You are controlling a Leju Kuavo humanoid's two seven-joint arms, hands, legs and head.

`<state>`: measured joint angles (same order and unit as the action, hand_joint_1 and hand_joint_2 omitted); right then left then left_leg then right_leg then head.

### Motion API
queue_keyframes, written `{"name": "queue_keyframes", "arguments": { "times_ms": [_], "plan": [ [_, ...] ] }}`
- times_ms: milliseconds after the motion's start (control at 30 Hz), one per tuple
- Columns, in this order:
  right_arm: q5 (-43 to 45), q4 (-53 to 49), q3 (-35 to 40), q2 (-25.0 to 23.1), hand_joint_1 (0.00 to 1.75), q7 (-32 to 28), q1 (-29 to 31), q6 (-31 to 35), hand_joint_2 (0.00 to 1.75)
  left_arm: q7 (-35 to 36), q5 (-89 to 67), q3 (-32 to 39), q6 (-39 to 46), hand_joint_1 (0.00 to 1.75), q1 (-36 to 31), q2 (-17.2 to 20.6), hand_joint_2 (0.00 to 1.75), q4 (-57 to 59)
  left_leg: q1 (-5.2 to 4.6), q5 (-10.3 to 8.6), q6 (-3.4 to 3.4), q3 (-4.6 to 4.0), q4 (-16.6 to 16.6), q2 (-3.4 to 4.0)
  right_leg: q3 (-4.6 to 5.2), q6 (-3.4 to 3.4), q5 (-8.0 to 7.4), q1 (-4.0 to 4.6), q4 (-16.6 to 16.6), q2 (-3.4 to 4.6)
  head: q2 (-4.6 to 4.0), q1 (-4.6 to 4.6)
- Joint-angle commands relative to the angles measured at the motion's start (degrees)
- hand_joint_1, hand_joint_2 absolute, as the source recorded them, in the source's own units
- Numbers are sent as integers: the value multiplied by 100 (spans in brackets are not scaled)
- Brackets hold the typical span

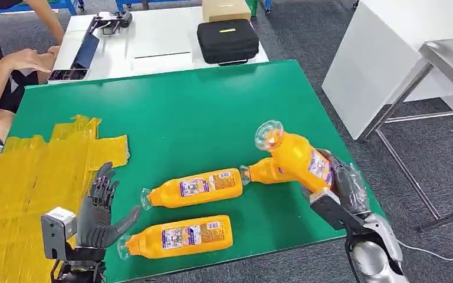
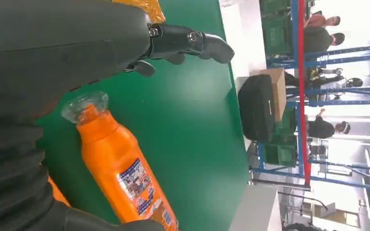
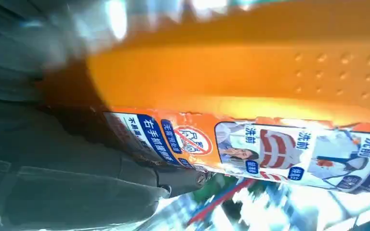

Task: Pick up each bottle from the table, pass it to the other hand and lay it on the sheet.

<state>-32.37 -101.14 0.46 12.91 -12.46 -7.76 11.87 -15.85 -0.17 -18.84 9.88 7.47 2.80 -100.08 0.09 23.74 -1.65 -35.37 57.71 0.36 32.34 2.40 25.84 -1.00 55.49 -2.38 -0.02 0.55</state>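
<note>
Orange bottle (image 1: 298, 156), label reading "洗前", gripped by right hand (image 1: 345, 183); left hand (image 1: 101, 212) spread, holding nothing.

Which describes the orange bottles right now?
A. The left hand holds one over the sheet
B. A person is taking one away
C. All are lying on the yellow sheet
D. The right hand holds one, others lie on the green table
D: the right hand grips a raised orange bottle, while others lie on the green table, such as the nearest bottle; the left hand holds nothing.
</note>
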Motion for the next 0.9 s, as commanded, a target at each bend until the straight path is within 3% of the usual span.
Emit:
{"name": "queue_keyframes", "arguments": {
  "times_ms": [33, 267, 467, 900],
  "plan": [
    [750, -342, -186, -891, 175, 89, 104, 228, 175, 46, -56, -177, -333, 0, -505, -104, 175, 281, 2, 3, 10, 15, -5, 1, -14, -12, 3, 1, -4, 17, 0, 4],
    [1278, 683, 1184, -1161, 175, -43, 1355, -30, 175, 228, -236, -781, -857, 0, -1482, -135, 175, -251, 11, 5, 15, 19, 0, 25, -14, -15, -4, 9, -2, 48, 0, 2],
    [1573, 1109, 1931, -1179, 175, -49, 1962, -254, 175, 259, 85, -1127, -976, 0, -1848, -59, 175, -300, 8, -1, 9, 31, -3, 23, -25, -16, -2, 6, -1, 43, 0, 2],
    [1881, 1336, 2772, -1222, 175, -186, 2380, -553, 175, 258, 113, -1307, -765, 0, -2029, -32, 175, -164, 6, -1, 9, 29, -6, 14, -27, -15, -1, 4, -1, 32, 0, 2]
  ]
}}
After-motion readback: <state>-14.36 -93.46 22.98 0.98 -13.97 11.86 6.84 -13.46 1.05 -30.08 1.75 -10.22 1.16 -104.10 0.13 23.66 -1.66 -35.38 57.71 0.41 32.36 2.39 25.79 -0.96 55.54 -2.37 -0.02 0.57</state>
